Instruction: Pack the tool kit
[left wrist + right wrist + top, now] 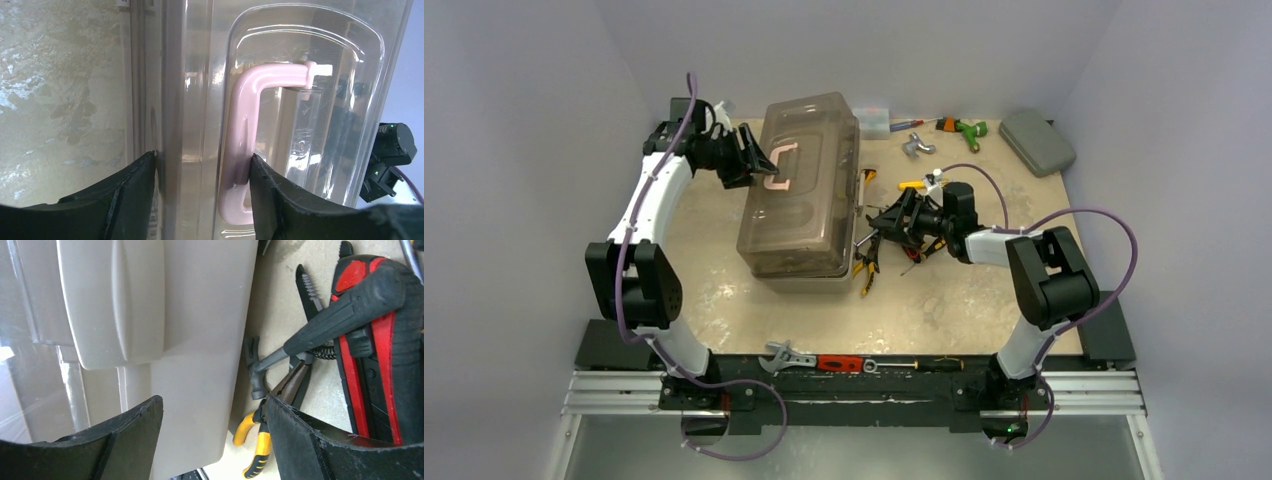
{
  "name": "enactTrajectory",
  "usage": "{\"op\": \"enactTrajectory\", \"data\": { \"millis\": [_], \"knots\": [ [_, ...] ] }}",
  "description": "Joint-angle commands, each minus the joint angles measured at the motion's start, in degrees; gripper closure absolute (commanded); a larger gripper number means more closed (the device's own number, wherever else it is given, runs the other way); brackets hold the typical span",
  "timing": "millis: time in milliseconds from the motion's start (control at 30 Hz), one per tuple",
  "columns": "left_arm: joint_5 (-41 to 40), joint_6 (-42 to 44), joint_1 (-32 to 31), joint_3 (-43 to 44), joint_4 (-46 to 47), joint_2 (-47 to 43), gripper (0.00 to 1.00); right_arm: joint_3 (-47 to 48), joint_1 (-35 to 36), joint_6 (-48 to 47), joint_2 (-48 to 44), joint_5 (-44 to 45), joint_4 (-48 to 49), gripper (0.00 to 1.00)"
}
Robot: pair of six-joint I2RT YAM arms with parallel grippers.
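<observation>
Along the black rail at the near edge of the beige table lie a grey adjustable wrench with a red handle and a dark-handled screwdriver, the last hard to tell from the rail. Mid-table, the large tan-brown plastic toolbox stands closed, its contents blurred behind the smoky lid. The left gripper is at the lid's ridge and the pink handle; whether it presses on them is unclear. The right gripper gapes empty beside the box's right wall. There, yellow-handled pliers, a small black hammer and a red-and-black-handled tool crowd together, partly cut off. Along the far edge lie a small clear plastic box, a green-handled tool and a flat grey rounded case.
</observation>
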Motion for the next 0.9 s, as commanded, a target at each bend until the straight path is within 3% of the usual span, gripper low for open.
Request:
{"op": "enactTrajectory", "data": {
  "millis": [0, 400, 633, 867],
  "knots": [
    [4.6, -1.7, 1.4, -4.6, -1.1, 1.0, 0.61, 1.6, -0.1, 1.5, -3.1, -1.4, 5.3, 0.26],
    [14.6, -4.3, 4.0, -8.2, 4.1, 0.1, 0.67, 11.9, 0.0, 0.4, -7.9, -2.6, -1.1, 0.19],
    [17.2, -5.3, 5.4, -9.3, 5.6, -0.6, 0.68, 14.0, 0.7, 9.8, -3.5, -6.6, 8.8, 0.19],
    [20.3, -6.5, 6.3, -10.8, 8.2, -0.5, 0.69, 19.0, 4.3, 10.5, -0.9, -7.1, 8.3, 0.20]
  ]
}}
